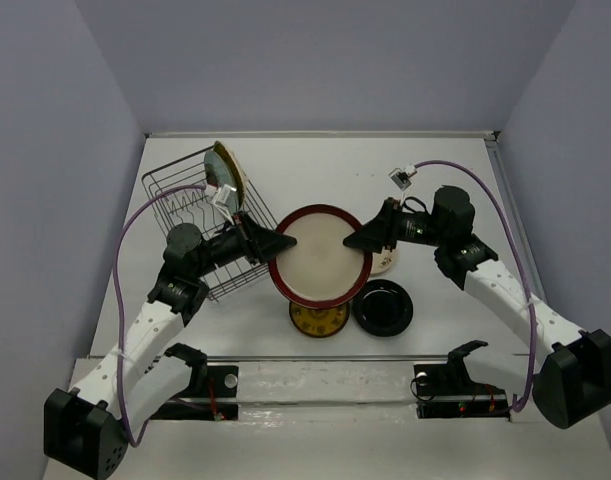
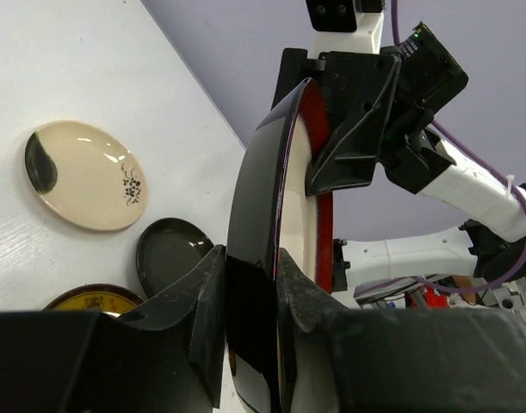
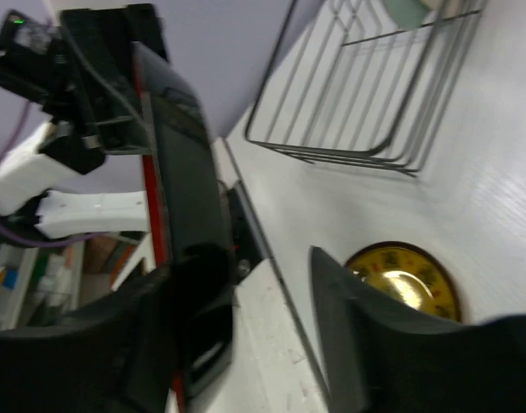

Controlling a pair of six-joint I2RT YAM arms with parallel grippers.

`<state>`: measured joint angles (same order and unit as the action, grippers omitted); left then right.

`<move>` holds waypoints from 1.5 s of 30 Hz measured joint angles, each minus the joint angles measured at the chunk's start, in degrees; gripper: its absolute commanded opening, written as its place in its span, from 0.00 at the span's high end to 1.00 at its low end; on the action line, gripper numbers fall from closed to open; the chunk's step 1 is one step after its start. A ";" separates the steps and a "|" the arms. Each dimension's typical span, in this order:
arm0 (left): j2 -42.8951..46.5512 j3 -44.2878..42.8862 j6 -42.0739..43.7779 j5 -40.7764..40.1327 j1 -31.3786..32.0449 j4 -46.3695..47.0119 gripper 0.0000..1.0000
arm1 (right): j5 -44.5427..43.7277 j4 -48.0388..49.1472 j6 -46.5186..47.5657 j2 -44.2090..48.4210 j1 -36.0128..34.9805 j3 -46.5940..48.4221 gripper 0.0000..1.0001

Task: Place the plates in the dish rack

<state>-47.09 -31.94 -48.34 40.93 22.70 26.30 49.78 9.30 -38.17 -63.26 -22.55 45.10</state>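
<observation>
The large red-rimmed cream plate (image 1: 320,257) is held tilted above the table between both arms. My left gripper (image 1: 275,243) is shut on its left rim; the left wrist view shows both fingers pinching the plate's dark edge (image 2: 254,258). My right gripper (image 1: 363,240) is open and straddles the right rim, with the plate's dark underside (image 3: 181,172) against one finger. The wire dish rack (image 1: 200,215) stands at the far left and holds the yellow ribbed plate (image 1: 228,172) upright. A pale teal plate (image 3: 411,9) shows at the rack's far end.
On the table below the lifted plate lie the yellow patterned plate (image 1: 318,318), the glossy black plate (image 1: 382,306) and the cream plate with dark patches (image 2: 86,176), which the right gripper partly hides in the top view. The rack (image 3: 366,95) is just left of the left gripper.
</observation>
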 measured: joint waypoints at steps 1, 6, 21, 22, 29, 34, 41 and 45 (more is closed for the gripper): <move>-0.07 0.00 0.07 0.35 -0.31 -0.02 0.95 | 1.18 1.27 -0.85 -0.24 -0.02 -0.13 0.54; -0.13 0.00 -0.07 1.44 -1.46 0.37 0.95 | 4.48 6.82 -3.89 -0.68 -0.15 -1.14 0.89; 5.77 -9.90 14.16 -10.54 -6.71 -17.11 0.01 | -1.03 8.50 -8.48 -3.13 -2.75 -0.76 0.93; 7.45 -12.09 16.65 -14.38 -6.73 -19.74 0.01 | -3.34 7.30 -8.13 -4.11 -3.91 0.96 0.93; 22.82 -16.20 28.41 -39.56 -6.84 -28.17 0.01 | -22.34 -3.34 -2.78 -16.70 -15.91 22.53 0.93; 27.10 -14.71 31.41 -49.62 -6.78 -29.64 0.01 | -43.50 -15.58 4.48 -33.55 -25.29 47.65 0.93; 28.41 -14.34 34.03 -57.81 -4.00 -30.97 0.01 | -71.28 -27.19 17.46 -56.92 -33.59 79.30 0.93; 30.08 -14.19 34.86 -60.98 -2.10 -31.12 0.01 | -83.17 -25.55 26.88 -71.73 -36.35 95.76 0.93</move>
<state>-17.02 -46.13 -13.47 -20.05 20.60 -4.82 -33.39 -16.25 -11.29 -135.00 -58.89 140.86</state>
